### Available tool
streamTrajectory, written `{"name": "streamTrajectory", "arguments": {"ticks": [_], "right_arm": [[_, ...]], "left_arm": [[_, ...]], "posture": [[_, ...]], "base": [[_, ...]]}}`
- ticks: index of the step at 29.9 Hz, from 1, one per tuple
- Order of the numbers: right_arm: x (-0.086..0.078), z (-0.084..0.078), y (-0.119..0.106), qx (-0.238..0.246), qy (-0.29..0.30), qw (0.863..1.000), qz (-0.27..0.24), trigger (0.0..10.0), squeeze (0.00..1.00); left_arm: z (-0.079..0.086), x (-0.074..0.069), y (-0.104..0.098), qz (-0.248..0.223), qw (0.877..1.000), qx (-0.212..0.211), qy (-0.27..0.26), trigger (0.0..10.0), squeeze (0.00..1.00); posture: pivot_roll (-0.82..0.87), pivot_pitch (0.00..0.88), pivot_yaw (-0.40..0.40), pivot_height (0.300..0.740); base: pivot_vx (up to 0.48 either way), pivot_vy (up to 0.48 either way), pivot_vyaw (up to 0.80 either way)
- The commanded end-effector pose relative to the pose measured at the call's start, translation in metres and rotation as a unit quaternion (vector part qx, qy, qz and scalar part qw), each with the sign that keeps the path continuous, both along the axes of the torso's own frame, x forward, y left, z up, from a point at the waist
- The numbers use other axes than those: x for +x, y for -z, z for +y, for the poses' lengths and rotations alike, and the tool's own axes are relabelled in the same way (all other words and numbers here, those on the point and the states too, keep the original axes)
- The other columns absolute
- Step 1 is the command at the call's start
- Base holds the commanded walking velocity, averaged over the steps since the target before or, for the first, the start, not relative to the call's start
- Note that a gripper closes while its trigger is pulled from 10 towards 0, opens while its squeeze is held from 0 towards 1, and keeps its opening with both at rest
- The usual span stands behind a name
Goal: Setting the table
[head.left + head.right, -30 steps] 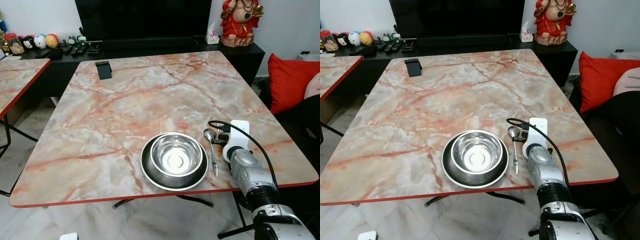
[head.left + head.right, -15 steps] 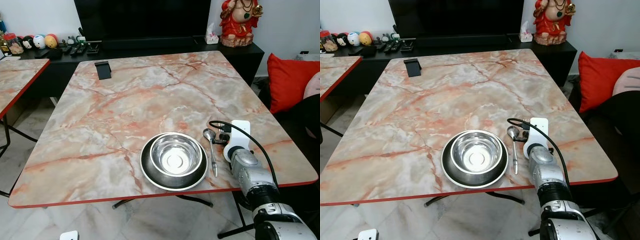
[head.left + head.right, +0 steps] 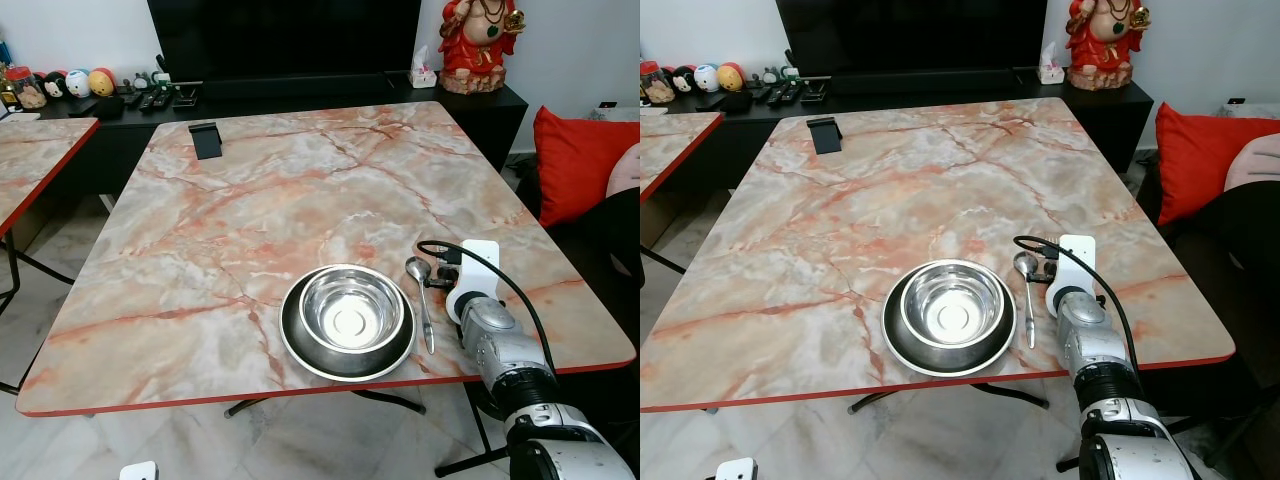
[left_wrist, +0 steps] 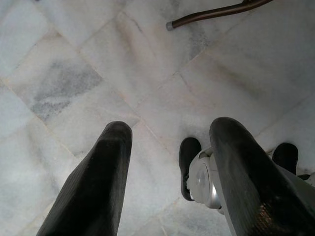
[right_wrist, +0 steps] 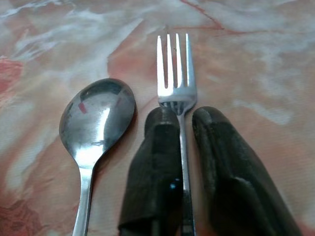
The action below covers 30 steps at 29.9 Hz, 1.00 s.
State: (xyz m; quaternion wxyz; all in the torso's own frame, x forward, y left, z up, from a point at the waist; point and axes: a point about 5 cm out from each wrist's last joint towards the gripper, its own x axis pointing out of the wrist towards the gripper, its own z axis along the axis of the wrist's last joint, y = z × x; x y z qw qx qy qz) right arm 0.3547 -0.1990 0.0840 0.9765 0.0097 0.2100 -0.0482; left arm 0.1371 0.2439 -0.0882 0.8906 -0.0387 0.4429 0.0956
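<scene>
Laying a fork (image 5: 179, 86) beside the spoon (image 5: 96, 117), the right end effector (image 5: 183, 120) rests low on the marble bench (image 3: 300, 190) with its two black fingers slightly open around the fork's handle, tines pointing away from the robot. The spoon lies just to the right of the steel bowl (image 3: 352, 308), which sits inside a dark-rimmed plate (image 3: 300, 345) near the bench's front edge; the fork lies just to the right of the spoon, close to it but not touching, and roughly parallel.

The step in hand looks like the release. Doing it well likely means opening the fingers only slightly and evenly, so neither pad drags the handle sideways into the spoon, then lifting straight up and back along the fork's own line before swinging the arm away. The fork already appears flat on the bench, so no further lowering seems needed.

The left end effector (image 4: 170, 172) hangs idle over the tiled floor (image 4: 98, 59), fingers spread wide and holding nothing.
</scene>
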Motion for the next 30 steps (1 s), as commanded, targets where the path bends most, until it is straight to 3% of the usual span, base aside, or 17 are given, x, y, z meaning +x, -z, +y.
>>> {"name": "streamTrajectory", "arguments": {"ticks": [1,8,11,12,13,14,15,16,30], "right_arm": [[0.003,0.003,-0.003,-0.004,-0.007,1.000,-0.004,10.0,0.76],[0.002,0.003,-0.002,-0.006,-0.006,1.000,-0.003,10.0,0.75],[0.002,0.003,-0.002,-0.009,-0.006,1.000,-0.001,10.0,0.71],[0.002,0.003,-0.002,-0.010,-0.005,1.000,0.000,10.0,0.63],[0.002,0.003,-0.002,-0.011,-0.005,1.000,0.000,10.0,0.63],[0.002,0.002,-0.001,-0.012,-0.004,1.000,0.001,10.0,0.22],[0.002,0.002,-0.001,-0.012,-0.004,1.000,0.001,10.0,0.22],[0.002,0.002,-0.001,-0.013,-0.003,1.000,0.001,10.0,0.00],[0.001,-0.002,-0.001,-0.025,0.013,1.000,0.002,10.0,0.00]], "left_arm": [[0.001,-0.002,0.000,0.003,1.000,0.004,0.002,10.0,0.00],[0.001,-0.003,0.001,0.005,1.000,0.003,0.003,10.0,0.00],[0.003,-0.006,0.001,0.011,1.000,0.003,0.001,10.0,0.00],[0.004,-0.007,0.001,0.013,1.000,0.004,0.000,10.0,0.00],[0.005,-0.007,0.001,0.014,1.000,0.004,-0.001,10.0,0.00],[0.006,-0.008,0.001,0.016,1.000,0.004,-0.002,10.0,0.00],[0.006,-0.008,0.001,0.016,1.000,0.004,-0.002,10.0,0.00],[0.009,-0.010,0.001,0.020,1.000,0.006,-0.004,10.0,0.00],[0.022,-0.021,0.001,0.039,0.999,0.011,-0.015,10.0,0.00]], "posture": [[-0.09,0.000,0.047,0.707],[-0.09,0.000,0.049,0.707],[-0.09,0.000,0.049,0.707],[-0.09,0.000,0.048,0.707],[-0.09,0.000,0.048,0.707],[-0.09,0.000,0.049,0.707],[-0.09,0.000,0.049,0.707],[-0.09,0.000,0.049,0.707],[-0.09,0.000,0.052,0.707]], "base": [[0.000,0.000,0.00],[0.000,0.000,0.00],[0.000,0.000,0.00],[0.000,0.000,0.00],[0.000,0.000,0.00],[0.000,0.000,0.00],[0.000,0.000,0.00],[0.000,0.000,0.00],[0.000,0.000,0.00]]}}
